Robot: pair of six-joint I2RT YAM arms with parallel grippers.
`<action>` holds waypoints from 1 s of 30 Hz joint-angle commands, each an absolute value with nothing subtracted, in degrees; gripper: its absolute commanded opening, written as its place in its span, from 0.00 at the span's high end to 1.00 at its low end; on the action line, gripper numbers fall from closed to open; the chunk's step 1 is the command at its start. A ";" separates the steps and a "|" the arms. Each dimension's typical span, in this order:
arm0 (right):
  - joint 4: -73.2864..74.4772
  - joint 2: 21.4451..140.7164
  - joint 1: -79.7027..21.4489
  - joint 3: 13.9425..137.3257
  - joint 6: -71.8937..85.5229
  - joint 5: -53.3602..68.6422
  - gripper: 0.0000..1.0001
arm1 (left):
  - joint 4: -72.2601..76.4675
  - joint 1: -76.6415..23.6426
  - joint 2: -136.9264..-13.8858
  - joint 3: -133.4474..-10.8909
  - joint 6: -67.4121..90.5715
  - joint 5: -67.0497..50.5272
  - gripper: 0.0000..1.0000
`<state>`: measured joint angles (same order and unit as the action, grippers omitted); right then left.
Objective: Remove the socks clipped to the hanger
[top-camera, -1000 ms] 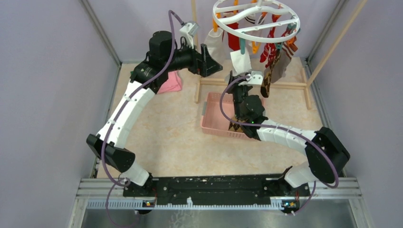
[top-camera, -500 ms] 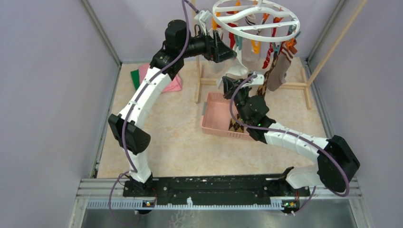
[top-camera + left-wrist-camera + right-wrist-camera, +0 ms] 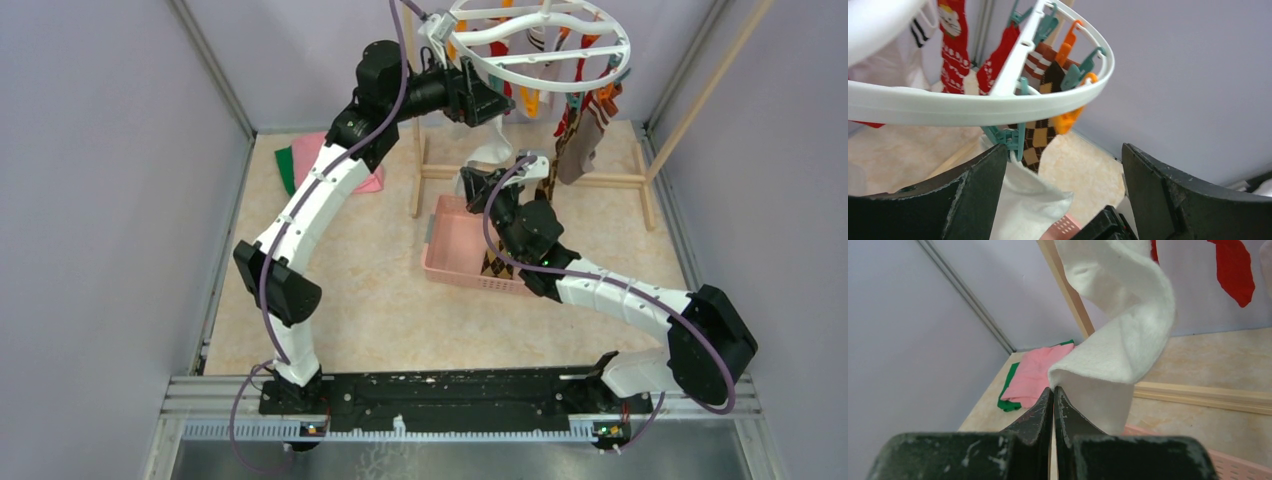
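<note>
The white ring hanger (image 3: 545,57) hangs at the top, with teal and orange clips; its rim (image 3: 973,107) crosses the left wrist view. A white sock (image 3: 490,155) hangs from a teal clip (image 3: 1007,139). My left gripper (image 3: 495,105) is open, its jaws wide apart just below the rim (image 3: 1063,150), with the clip at the left finger (image 3: 973,195). My right gripper (image 3: 478,185) is shut on the lower edge of the white sock (image 3: 1123,340), tips together (image 3: 1053,388). An argyle sock (image 3: 1040,140) and red socks (image 3: 953,50) hang further round the ring.
A pink basket (image 3: 450,250) sits on the floor below the hanger with an argyle sock (image 3: 495,265) in it. The wooden rack's base bar (image 3: 600,180) runs behind it. Folded pink (image 3: 325,150) and green cloths (image 3: 285,165) lie at the back left.
My left arm has lifted and swung right, bringing its open gripper up to the hanger's rim. My right gripper has shifted slightly left and away from the ring with the white sock's end in it.
</note>
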<state>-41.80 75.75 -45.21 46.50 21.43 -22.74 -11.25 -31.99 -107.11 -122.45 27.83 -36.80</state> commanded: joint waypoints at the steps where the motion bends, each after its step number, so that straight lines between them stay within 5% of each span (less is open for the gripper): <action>1: -42.63 75.40 -44.91 47.64 22.58 -21.24 1.00 | -11.09 -31.94 -107.85 -125.16 25.60 -29.40 0.11; 12: -42.56 75.67 -44.85 47.20 24.02 -19.88 1.00 | -10.69 -32.18 -109.14 -125.67 24.28 -27.19 0.14; 23: -42.61 75.04 -44.82 46.05 24.93 -19.47 1.00 | -9.62 -32.52 -112.84 -131.65 26.01 -28.67 0.33; 30: -42.58 75.92 -44.83 45.88 25.80 -18.66 1.00 | -8.61 -32.56 -112.85 -131.66 26.76 -28.50 0.36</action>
